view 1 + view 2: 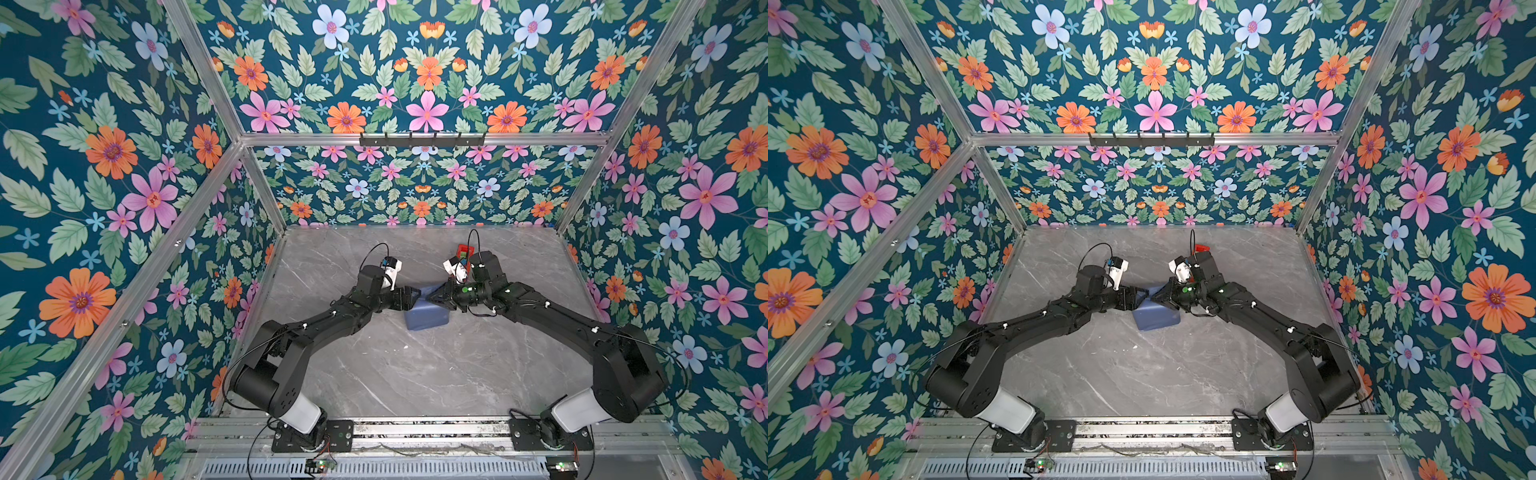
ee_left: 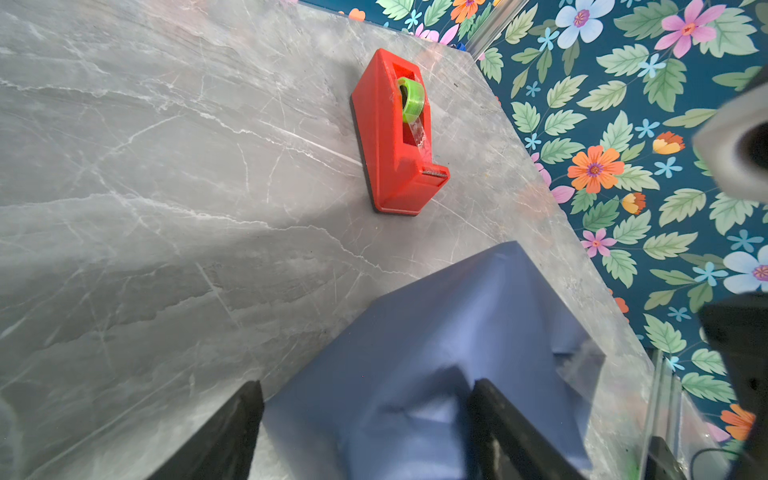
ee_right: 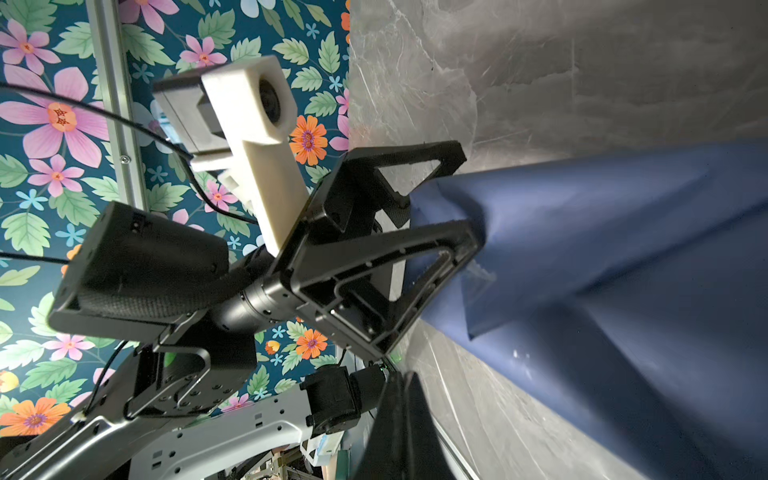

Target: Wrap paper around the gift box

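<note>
One paper (image 1: 428, 315) bundle, left gripper (image 3: 462, 195) spread, right gripper (image 1: 432, 300) closed

My left arm (image 1: 332, 313) and right arm (image 1: 540, 305) meet over the blue paper (image 1: 428, 318) mid-table, barring the way across. A red tape dispenser (image 2: 382, 137) stands just behind my right wrist. Toward my bases the table (image 1: 415, 374) is bare and open.

The paper (image 1: 426, 316) is seen bundled on the counter (image 1: 415, 374), flanked at its far edge by the left claw (image 1: 412, 297) and right claw (image 1: 434, 298); a red tape dispenser (image 1: 465, 250) is half hidden behind.
</note>
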Controlling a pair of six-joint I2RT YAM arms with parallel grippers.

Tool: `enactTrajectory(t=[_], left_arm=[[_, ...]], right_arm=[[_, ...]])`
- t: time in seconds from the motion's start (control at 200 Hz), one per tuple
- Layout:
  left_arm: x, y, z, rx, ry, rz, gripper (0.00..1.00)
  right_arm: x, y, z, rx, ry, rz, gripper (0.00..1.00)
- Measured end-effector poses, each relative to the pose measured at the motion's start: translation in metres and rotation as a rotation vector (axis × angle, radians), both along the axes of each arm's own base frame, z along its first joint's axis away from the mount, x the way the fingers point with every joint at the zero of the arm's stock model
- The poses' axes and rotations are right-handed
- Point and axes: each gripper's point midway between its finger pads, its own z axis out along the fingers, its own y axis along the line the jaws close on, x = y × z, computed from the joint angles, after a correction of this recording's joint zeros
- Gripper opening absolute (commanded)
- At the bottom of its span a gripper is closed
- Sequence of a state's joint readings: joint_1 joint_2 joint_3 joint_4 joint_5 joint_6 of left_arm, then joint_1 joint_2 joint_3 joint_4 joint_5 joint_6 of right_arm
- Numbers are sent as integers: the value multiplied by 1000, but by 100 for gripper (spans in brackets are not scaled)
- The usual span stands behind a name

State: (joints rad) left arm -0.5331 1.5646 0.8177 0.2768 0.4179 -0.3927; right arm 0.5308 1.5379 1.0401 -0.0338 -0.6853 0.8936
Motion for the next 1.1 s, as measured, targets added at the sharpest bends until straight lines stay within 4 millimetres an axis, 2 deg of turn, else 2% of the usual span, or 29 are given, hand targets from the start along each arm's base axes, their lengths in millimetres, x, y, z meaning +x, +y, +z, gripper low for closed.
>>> enactTrajectory(t=[0.215,0.585,0.85,1.1], left_arm=[[0,0,0,0,-1,0,80],[0,0,0,1,0,0,80],[0,0,1,0,0,-1,81],[-2,2,6,2,-6,7,87]], right_arm=[[11,3,-7,-7,10,-26,0],[7,-2,-37,-37,68,-51,0],[7,-6,-40,-11,67,-98,0],[7,-6,-41,0,72,-108,0]])
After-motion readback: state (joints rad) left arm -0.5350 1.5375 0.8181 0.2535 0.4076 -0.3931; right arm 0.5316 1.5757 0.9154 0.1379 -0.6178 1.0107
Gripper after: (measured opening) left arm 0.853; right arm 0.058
